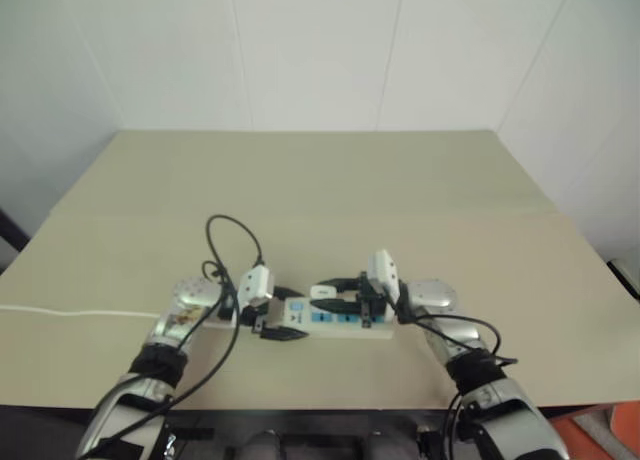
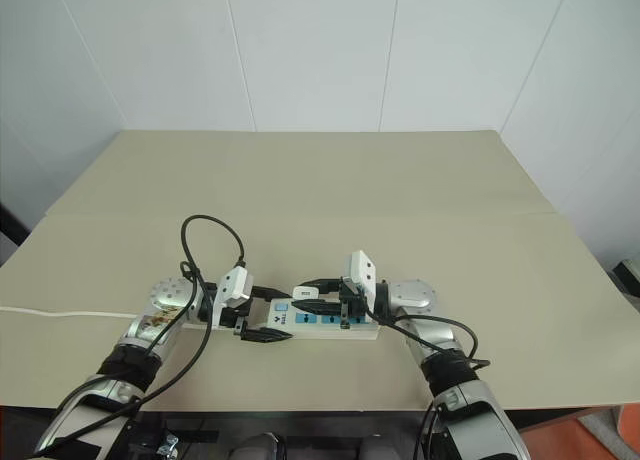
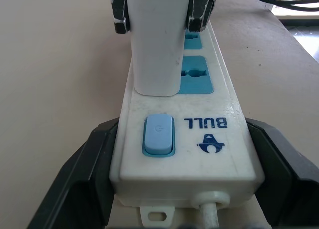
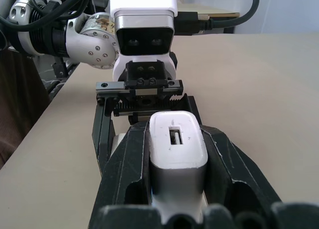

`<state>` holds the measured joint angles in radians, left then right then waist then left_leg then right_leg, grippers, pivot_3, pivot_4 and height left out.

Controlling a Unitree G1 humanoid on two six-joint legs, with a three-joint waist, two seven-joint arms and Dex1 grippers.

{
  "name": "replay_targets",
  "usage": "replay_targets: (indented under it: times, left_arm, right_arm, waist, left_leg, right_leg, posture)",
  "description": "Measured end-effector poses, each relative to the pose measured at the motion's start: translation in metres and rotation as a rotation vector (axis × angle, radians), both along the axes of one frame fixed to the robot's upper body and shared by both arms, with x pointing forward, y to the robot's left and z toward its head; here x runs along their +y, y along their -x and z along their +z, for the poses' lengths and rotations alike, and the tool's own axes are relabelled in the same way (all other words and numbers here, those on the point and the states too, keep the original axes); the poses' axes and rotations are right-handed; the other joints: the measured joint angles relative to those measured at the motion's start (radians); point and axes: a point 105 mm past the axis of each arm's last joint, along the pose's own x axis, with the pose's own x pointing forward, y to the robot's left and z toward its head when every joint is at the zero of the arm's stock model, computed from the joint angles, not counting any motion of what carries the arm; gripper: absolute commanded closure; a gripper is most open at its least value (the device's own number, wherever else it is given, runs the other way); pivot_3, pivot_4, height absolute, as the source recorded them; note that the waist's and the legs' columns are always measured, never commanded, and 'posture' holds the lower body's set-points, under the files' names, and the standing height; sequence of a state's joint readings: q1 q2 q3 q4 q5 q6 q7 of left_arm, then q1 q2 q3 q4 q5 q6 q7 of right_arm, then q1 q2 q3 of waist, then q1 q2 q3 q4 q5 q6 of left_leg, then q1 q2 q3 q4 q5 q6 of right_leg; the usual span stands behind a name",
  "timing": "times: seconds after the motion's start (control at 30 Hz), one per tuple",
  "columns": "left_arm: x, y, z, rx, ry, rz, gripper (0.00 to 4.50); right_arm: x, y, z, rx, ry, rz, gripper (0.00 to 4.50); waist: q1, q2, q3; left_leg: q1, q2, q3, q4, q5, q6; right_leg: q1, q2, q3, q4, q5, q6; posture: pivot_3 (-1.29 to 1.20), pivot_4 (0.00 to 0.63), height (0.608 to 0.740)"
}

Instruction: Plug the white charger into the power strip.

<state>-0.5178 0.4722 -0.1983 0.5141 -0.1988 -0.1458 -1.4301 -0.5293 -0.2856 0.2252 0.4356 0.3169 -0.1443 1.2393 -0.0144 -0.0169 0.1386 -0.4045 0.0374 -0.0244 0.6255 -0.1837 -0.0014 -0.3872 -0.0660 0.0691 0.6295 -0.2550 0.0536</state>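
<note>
Insertion step: left gripper (image 3: pixel 174 189) clamps the power strip (image 3: pixel 219 97); right gripper (image 4: pixel 174 189) grips the white charger (image 3: pixel 155 45) (seemingly seated). Next: press, release.

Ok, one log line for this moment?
left gripper: shut on strip | right gripper: shut on charger | charger: standing on strip beside switch

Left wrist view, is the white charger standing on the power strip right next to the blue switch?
Yes, the white charger stands upright on the power strip, just past the blue switch, gripped by the right pincer.
</note>
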Motion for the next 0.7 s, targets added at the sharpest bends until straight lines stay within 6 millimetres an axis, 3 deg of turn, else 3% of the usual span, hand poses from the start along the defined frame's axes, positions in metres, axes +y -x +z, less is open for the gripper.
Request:
replay_targets:
  times: [0.27,0.57,0.6,0.7]
  left_arm:
    - [0.000,0.000,0.000,0.000,0.000,0.001,1.23]
    - [0.006,0.001,-0.002,0.010,-0.013,0.009,1.23]
    - [0.006,0.001,-0.002,0.010,-0.013,0.009,1.23]
    - [0.006,0.001,-0.003,0.011,-0.013,0.008,1.23]
  right_arm:
    - [0.000,-0.001,0.000,0.003,0.006,0.005,3.34]
    - [-0.024,-0.008,-0.007,0.044,0.082,-0.047,0.22]
    - [-0.024,-0.008,-0.007,0.044,0.083,-0.047,0.01]
    - [-0.024,-0.008,-0.007,0.049,0.083,-0.045,0.01]
  waist:
    - [0.000,0.000,0.000]
    - [-0.006,-0.005,-0.003]
    - [-0.006,-0.005,-0.003]
    - [-0.006,-0.005,-0.003]
  left_leg:
    - [0.000,0.000,0.000,0.000,0.000,0.000]
    - [0.004,0.004,0.001,0.000,0.000,0.000]
    - [0.004,0.006,0.001,0.000,0.000,0.000]
    - [0.005,0.007,0.001,-0.001,0.000,0.000]
  right_leg:
    - [0.000,0.000,0.000,0.000,0.000,0.000]
    - [0.002,0.004,0.001,0.000,0.000,-0.001]
    - [0.002,0.006,0.001,0.000,0.000,-0.001]
    - [0.002,0.007,0.001,0.000,-0.001,-0.003]
  posture:
    - [0.00,0.150,0.740]
    - [0.00,0.150,0.740]
    - [0.00,0.150,0.740]
    - [0.00,0.150,0.740]
